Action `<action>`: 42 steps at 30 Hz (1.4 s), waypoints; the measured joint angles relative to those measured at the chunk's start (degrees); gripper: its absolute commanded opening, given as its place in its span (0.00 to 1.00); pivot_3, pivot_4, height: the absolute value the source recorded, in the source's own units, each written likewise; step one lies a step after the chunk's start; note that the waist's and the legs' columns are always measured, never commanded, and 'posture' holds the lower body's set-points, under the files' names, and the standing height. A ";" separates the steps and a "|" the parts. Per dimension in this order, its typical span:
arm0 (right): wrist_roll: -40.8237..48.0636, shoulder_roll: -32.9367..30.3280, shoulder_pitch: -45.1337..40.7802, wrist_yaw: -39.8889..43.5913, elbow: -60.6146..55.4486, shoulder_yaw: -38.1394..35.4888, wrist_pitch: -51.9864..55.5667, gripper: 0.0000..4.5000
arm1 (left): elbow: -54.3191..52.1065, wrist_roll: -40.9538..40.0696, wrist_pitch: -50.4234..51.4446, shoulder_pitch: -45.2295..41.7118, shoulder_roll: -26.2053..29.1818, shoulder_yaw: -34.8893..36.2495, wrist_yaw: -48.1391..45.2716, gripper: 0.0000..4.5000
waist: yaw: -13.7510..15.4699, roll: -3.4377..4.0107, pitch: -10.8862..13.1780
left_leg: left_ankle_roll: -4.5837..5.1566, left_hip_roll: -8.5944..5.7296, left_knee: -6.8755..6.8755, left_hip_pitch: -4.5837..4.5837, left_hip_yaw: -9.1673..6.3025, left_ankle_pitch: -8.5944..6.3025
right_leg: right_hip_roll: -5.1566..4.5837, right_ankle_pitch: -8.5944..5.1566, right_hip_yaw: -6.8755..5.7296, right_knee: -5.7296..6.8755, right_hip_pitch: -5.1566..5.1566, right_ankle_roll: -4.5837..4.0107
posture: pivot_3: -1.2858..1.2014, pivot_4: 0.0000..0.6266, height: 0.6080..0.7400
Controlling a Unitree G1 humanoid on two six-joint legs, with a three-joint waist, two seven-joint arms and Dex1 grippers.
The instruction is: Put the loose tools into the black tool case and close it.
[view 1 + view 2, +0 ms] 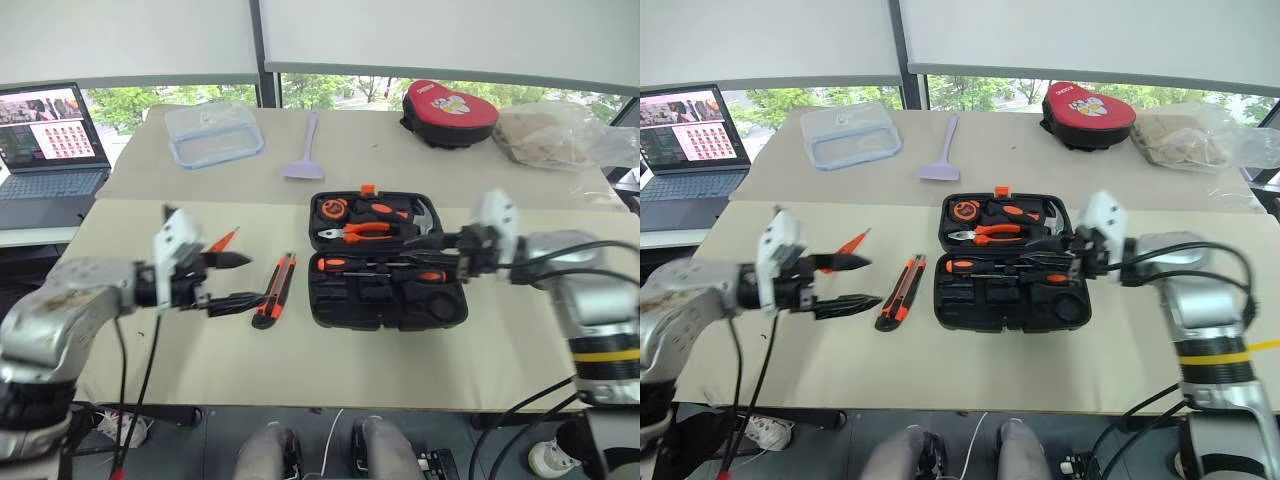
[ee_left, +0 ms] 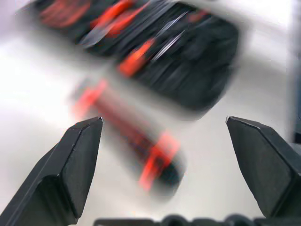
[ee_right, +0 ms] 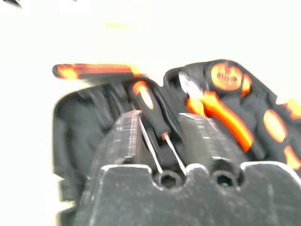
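Beige tabletop [image 1: 300, 370] fills the head views, with windows and drawn blinds behind it. At its centre lies the black tool case [image 1: 388, 262], open flat, lid half toward 12 o'clock holding orange-handled pliers [image 1: 356, 232], a hammer [image 1: 421, 218] and a round orange tape measure [image 1: 331, 210]; the near half holds two black-and-orange screwdrivers [image 1: 385, 267]. At 9 o'clock of the case, just beside it, lies the orange-and-black utility knife [image 1: 274, 291]; farther toward 9 o'clock, the slim orange screwdriver [image 1: 222, 240]. The left gripper [image 1: 228, 283] hovers above the table between the two, fingers spread wide, nothing between them. The right gripper [image 1: 424, 250] reaches in from 3 o'clock over the case; whether its fingers are apart I cannot tell there. Toward 12 o'clock sit a lilac scraper [image 1: 305, 148], a clear lidded box [image 1: 214, 134], a red-and-black pouch [image 1: 448, 113] and a plastic bag [image 1: 560, 135]; a laptop [image 1: 48, 150] stands at 10 o'clock.

Left wrist view: both black fingers [image 2: 70, 165] stand far apart, the blurred knife [image 2: 136, 141] on the table between them, untouched, the case [image 2: 197, 70] beyond.

Right wrist view: the fingers [image 3: 120, 136] stand slightly apart over the case [image 3: 80, 122], a screwdriver [image 3: 150, 113] lying in its slot just past their tips, the knife [image 3: 94, 70] beyond the case.
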 measured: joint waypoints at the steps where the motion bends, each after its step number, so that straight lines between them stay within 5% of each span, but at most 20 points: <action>1: 1.90 -0.46 0.16 -0.04 -1.61 -1.18 1.95 0.70 | -0.04 0.22 0.47 2.23 -0.01 1.85 1.01 1.00 | 0.16 -0.02 0.01 | -0.01 0.00 0.00 0.00 -0.03 -0.01 | -0.04 -0.01 -0.02 -0.01 0.02 -0.01 | 0.52 0.24 0.93; 5: 8.91 -1.46 2.15 -1.28 -8.78 -3.52 8.71 0.99 | 0.11 2.43 0.66 11.03 0.46 9.32 4.07 1.00 | 0.86 -0.04 0.01 | -0.48 -0.07 -0.02 -0.03 -0.13 -0.45 | -0.49 0.01 -0.04 -0.06 0.00 -0.07 | 0.52 0.24 0.93; 10: 13.28 -2.11 3.94 -4.54 -15.01 -4.38 12.54 0.99 | 2.26 4.11 1.22 9.61 3.39 9.75 6.29 1.00 | 2.06 -0.06 0.00 | -0.51 -0.19 0.00 -0.28 -0.15 -0.48 | -0.67 0.07 -0.14 -0.04 -0.44 -0.09 | 0.52 0.24 0.93; 15: 14.22 -1.95 6.87 -8.28 -17.42 -5.31 13.31 0.99 | 12.00 8.69 1.74 -11.80 5.21 -7.68 6.77 1.00 | 2.85 -0.12 -0.03 | -0.42 -0.37 0.12 -0.70 0.09 -0.34 | -0.19 0.26 -0.44 0.13 -0.55 -0.02 | 0.52 0.24 0.93; 21: 14.23 -0.76 9.70 -12.45 -20.42 -5.78 13.32 0.99 | 33.59 18.40 5.31 -39.13 0.90 -27.64 5.06 1.00 | 2.29 -0.26 -0.02 | 0.11 -0.31 0.21 -0.87 0.19 0.08 | 0.30 0.25 -0.32 -0.03 -0.63 0.10 | 0.52 0.24 0.93; 27: 15.90 0.28 11.96 -15.98 -23.80 -6.38 13.34 0.99 | 54.56 28.20 -2.88 -52.14 -6.76 -39.37 0.37 1.00 | 1.32 -0.32 0.01 | 0.12 -0.28 0.16 -0.87 0.23 0.08 | 0.41 0.22 -0.26 -0.03 -0.66 0.15 | 0.52 0.24 0.93; 39: 17.67 0.46 16.21 -20.71 -27.80 -8.45 13.31 1.00 | 76.50 36.89 -19.66 -61.15 -13.07 -40.83 -4.14 0.10 | 1.67 -0.36 -0.02 | 0.20 -0.25 0.37 -0.78 0.18 0.11 | 0.23 0.21 -0.12 0.21 -0.63 0.15 | 0.52 0.24 0.93; 42: 17.66 -1.07 18.58 -19.93 -27.86 -9.94 13.22 1.00 | 78.34 37.81 -25.94 -61.06 -13.50 -39.52 -3.98 0.09 | 1.67 -0.37 -0.01 | 0.22 -0.23 0.44 -0.86 0.15 0.11 | 0.23 0.23 -0.13 0.23 -0.67 0.12 | 0.52 0.24 0.93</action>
